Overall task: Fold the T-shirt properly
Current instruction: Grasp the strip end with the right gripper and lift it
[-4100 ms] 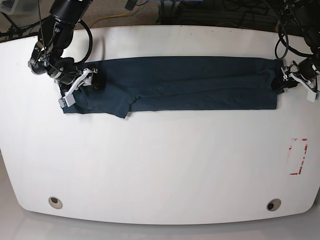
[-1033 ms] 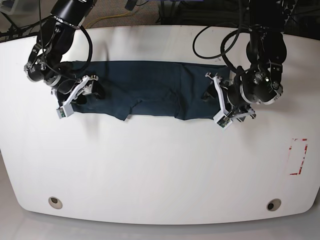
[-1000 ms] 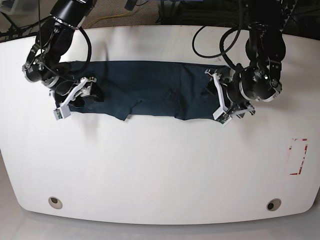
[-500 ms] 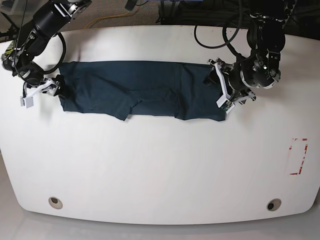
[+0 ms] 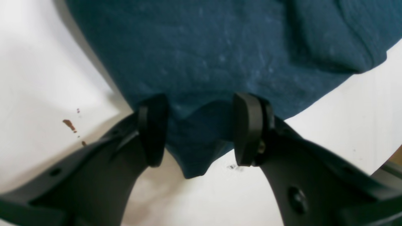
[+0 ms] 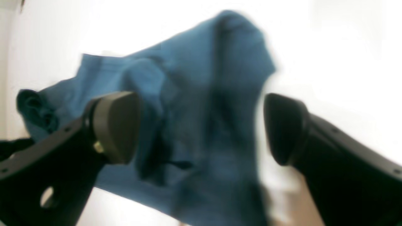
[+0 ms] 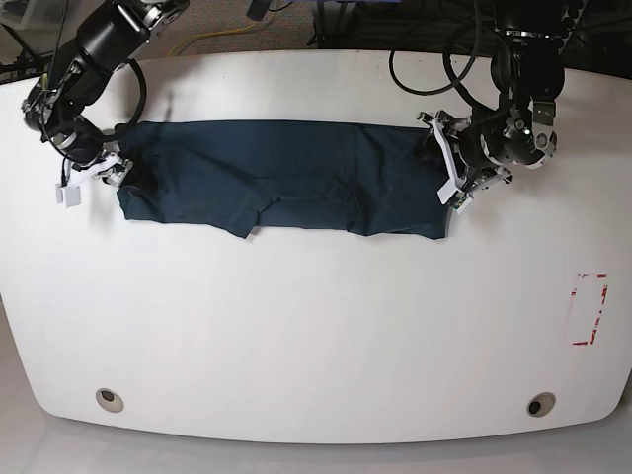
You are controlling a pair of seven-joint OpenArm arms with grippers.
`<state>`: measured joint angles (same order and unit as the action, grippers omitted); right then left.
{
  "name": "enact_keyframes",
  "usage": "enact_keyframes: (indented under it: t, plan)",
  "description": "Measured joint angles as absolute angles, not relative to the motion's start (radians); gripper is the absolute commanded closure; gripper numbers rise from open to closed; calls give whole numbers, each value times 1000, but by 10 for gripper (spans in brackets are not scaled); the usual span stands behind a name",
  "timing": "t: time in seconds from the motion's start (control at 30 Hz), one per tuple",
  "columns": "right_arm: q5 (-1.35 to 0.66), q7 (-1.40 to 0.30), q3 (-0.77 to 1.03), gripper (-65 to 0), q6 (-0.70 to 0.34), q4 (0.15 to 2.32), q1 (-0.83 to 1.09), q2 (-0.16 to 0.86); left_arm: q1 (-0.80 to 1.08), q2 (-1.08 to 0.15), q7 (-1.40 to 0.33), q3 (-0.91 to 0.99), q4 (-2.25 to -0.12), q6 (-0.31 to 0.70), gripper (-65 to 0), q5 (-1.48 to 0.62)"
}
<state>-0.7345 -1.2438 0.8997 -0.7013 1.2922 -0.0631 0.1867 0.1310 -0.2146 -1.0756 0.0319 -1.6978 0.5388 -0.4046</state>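
dark navy-teal cloth, the t-shirt point(image 7: 281, 176), lies flattened in a long band across the far half of the white table point(image 7: 316, 326), running from near the table's left edge toward its right side, its long edges roughly parallel to the far edge. its near edge is uneven, with a small flap jutting toward the front around the middle-left. the left gripper point(image 7: 449, 158) sits at the shirt's right end in the base view; in the left wrist view the left gripper point(image 5: 201, 128) has its two black fingers point(image 5: 248, 125) apart with a bunched corner of the t-shirt point(image 5: 220, 56) lying between them, the cloth touching or nearly touching both pads, but whether they actually pinch it cannot be told. the right gripper point(image 7: 89, 178) is at the shirt's left end, its fingers over the cloth. in the right wrist view, which is blurred, the right gripper point(image 6: 201, 125) has its jaws spread wide, with the t-shirt point(image 6: 194, 94) seen in the gap beyond them and nothing held. a red rectangular marking point(image 7: 590, 309) lies near the table's right edge, well apart from the shirt, and two round holes point(image 7: 110, 399) sit near the front corners. small brown specks point(image 5: 69, 124) dot the table point(image 5: 37, 78) beside the left gripper's finger.
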Motion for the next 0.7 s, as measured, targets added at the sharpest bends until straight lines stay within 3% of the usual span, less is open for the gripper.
enact_keyframes:
  t: [0.1,0.17,0.23,0.33,0.43,0.5,0.7]
  plan:
    - [-734,-1268,841,-596,-702,1357,-49,145,130,-214,-1076,32,-1692,539,-294,-405]
    - [-723,-1273,817,-560,-702,1386,-48,120,130,-214,-1075,32,-1692,539,-294,-408]
    - [-711,-1287,812,-471,-701,1405,-50,93,130,-214,-1073,32,-1692,539,-294,-408]
    - [-702,-1282,810,-225,-700,1406,-46,86,130,-213,-1073,32,-1692,539,-294,-407]
    - [-683,-1272,810,-30,-696,1406,-38,93,130,-212,-1073,32,-1692,539,-294,-403]
    - [-681,-1267,809,-2,-696,1407,-37,99,130,-211,-1073,31,-1692,539,-294,-404]
    - [-686,-1278,804,0,-697,1539,-30,120,127,-210,-1071,7,-1691,539,-296,-405]
